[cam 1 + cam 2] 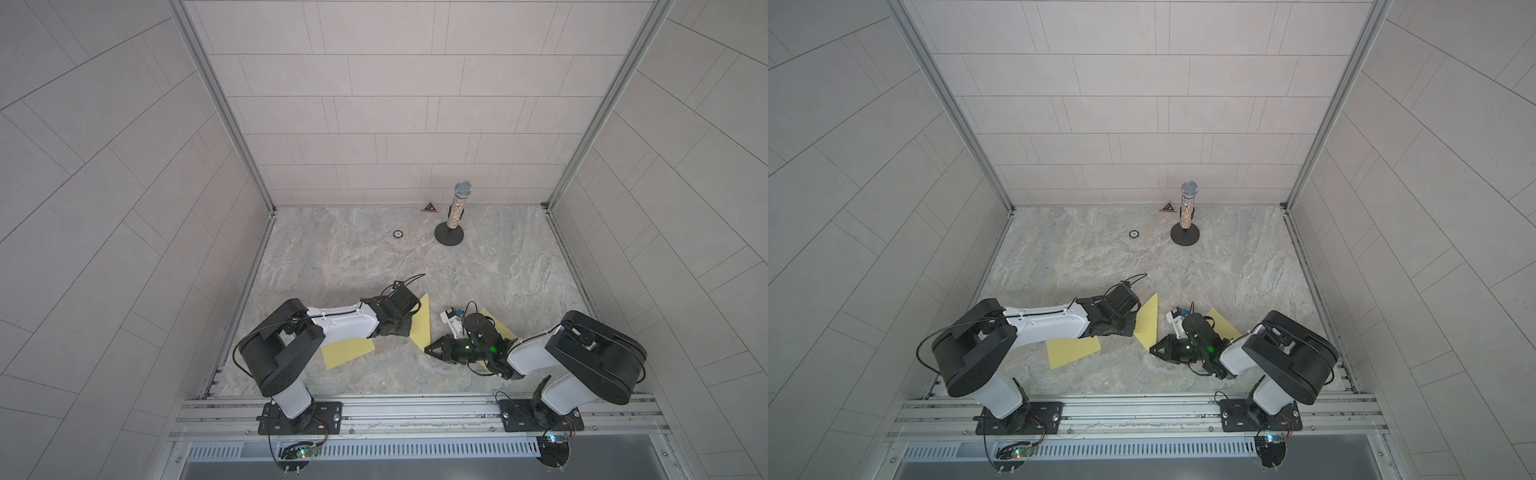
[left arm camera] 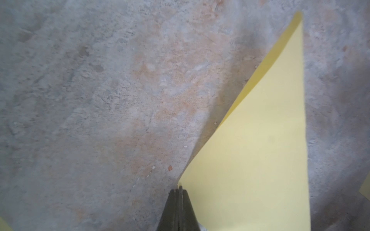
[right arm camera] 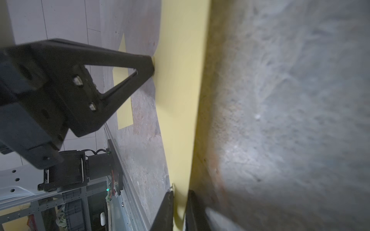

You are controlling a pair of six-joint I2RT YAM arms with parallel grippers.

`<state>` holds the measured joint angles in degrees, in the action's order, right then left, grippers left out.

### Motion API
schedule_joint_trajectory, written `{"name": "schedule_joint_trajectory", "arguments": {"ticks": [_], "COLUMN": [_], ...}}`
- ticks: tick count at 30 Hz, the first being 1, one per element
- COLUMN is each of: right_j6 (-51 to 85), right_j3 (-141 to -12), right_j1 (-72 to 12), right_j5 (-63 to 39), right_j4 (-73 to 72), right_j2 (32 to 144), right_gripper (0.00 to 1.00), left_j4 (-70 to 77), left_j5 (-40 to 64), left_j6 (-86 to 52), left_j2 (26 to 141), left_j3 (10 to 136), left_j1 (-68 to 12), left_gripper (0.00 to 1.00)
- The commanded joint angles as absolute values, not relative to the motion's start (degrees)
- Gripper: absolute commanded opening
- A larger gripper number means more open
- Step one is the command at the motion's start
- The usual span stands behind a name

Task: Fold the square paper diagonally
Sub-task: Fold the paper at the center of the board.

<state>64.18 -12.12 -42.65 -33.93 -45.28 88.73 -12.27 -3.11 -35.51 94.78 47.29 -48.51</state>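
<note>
Tapering yellow paper [image 1: 420, 322] (edge raised)

No text, number or brand can be read in any view. A small red triangle sign [image 1: 430, 207] [image 1: 1168, 207] stands by the far wall; its marking is too small to read.

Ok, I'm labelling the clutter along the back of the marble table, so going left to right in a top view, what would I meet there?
Small black-and-white round disc → dark red triangular piece → glittery silver-headed microphone, standing upright on a round black base.
</note>
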Motion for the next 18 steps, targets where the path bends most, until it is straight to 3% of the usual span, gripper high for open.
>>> {"name": "schedule_joint_trajectory", "arguments": {"ticks": [1,7,9,11,14,18], "right_j6": [65.44,67.95,68.29,68.19,67.74,67.28], "right_j3": [-10.73,-8.81,-8.19,-8.03,-8.5,-9.14], "right_j1": [-43.57,-44.29,-44.69,-45.15,-46.02,-46.58], "right_j5": [-32.59,-31.95,-31.58,-31.07,-30.76,-30.54], "right_j4": [-44.87,-50.19,-50.58,-49.64,-48.47,-47.6], "right_j2": [90.71,92.3,91.9,91.17,90.34,90.9], "right_gripper": [0.0,0.0,0.22,0.31,0.31,0.09], "left_j4": [-16.81,-16.83,-16.82,-16.79,-16.71,-16.7], "left_j5": [-4.44,-4.39,-4.42,-4.47,-4.54,-4.59], "left_j6": [-35.31,-35.24,-35.24,-35.24,-35.23,-35.24], "left_j2": [95.1,95.12,95.14,95.18,95.13,95.18], "left_j3": [45.31,45.27,45.35,45.3,45.24,45.22], "left_j1": [-48.6,-48.6,-48.65,-48.65,-48.69,-48.69], "left_gripper": [0.0,0.0,0.0,0.0,0.0,0.0]}}
